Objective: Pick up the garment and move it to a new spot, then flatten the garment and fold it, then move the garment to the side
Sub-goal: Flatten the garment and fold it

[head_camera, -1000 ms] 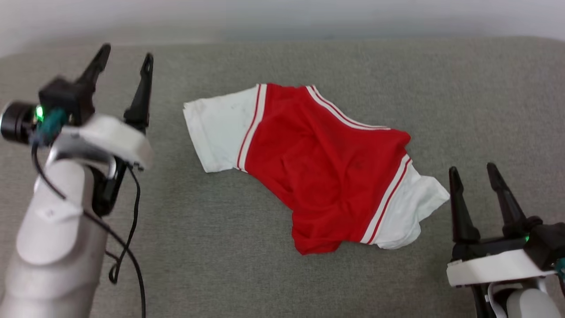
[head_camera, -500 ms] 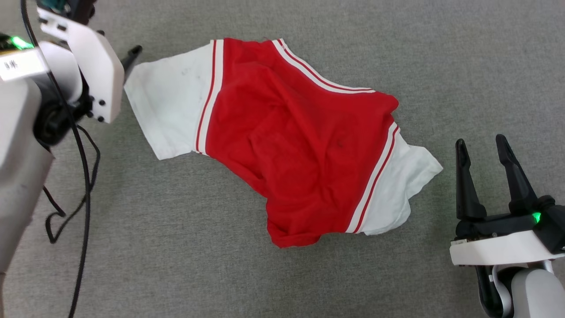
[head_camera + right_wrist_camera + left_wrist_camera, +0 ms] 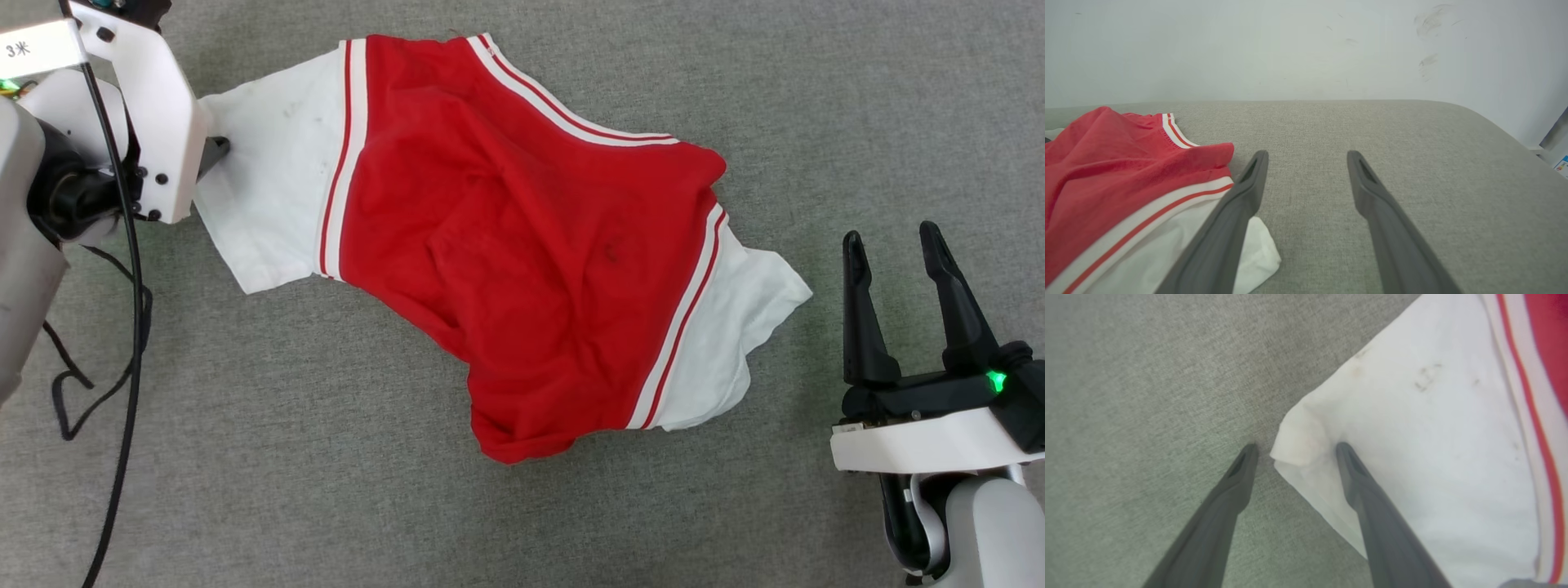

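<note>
Garment (image 3: pixel 522 245): one. Claws: two, left claw (image 3: pixel 1294 450), right claw (image 3: pixel 890 239). Grey surface (image 3: pixel 326 457): one.

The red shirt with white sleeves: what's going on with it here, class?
A two-armed robot is about to pick up the garment, which lies crumpled on the grey padded surface. The left gripper is open, its fingers set on either side of a white sleeve corner, one tip on the sleeve, not yet closed. The right gripper is open too, beside the other sleeve without touching it. Nothing is lifted yet.
</note>
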